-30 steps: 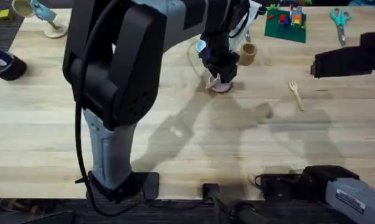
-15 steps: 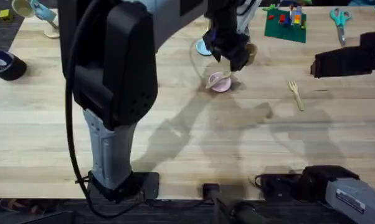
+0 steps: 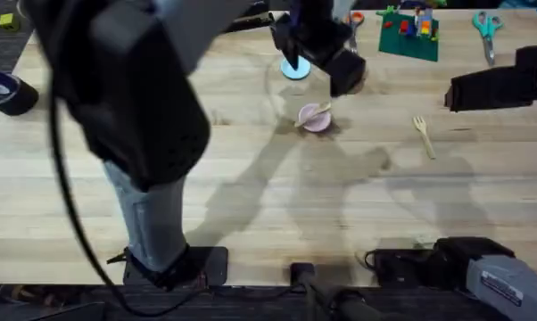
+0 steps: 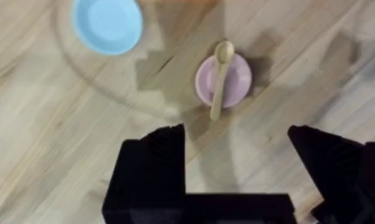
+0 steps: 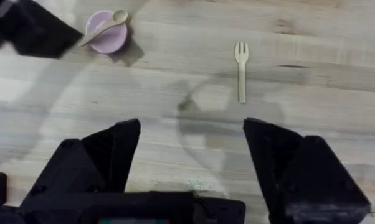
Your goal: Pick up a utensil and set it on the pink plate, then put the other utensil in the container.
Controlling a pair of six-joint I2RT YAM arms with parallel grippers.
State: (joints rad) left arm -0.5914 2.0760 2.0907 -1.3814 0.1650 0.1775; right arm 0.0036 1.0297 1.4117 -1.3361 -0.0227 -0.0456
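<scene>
The spoon (image 4: 220, 78) lay across the pink plate (image 4: 234, 84), bowl end resting on the plate and handle jutting past the rim onto the table (image 3: 251, 205) — a placement that reads as step 1 done. In the overhead view its long axis ran diagonally, the bowl toward the far right and the handle toward the near left. The left gripper (image 4: 237, 155) hung above and beside the plate with its 2 fingers spread wide and nothing between them, which fits a release rather than a grasp.

The fork (image 5: 241, 70) lay flat on bare wood well to the right of the plate, untouched. In the overhead view its tines pointed away from the arm bases and the handle ran back toward them, tilted slightly right. The right gripper (image 5: 190, 155) hovered near it, fingers apart and empty — probably staged for step 2. A blue plate (image 4: 108, 25) sat farther back, apart from the pink one.
</scene>
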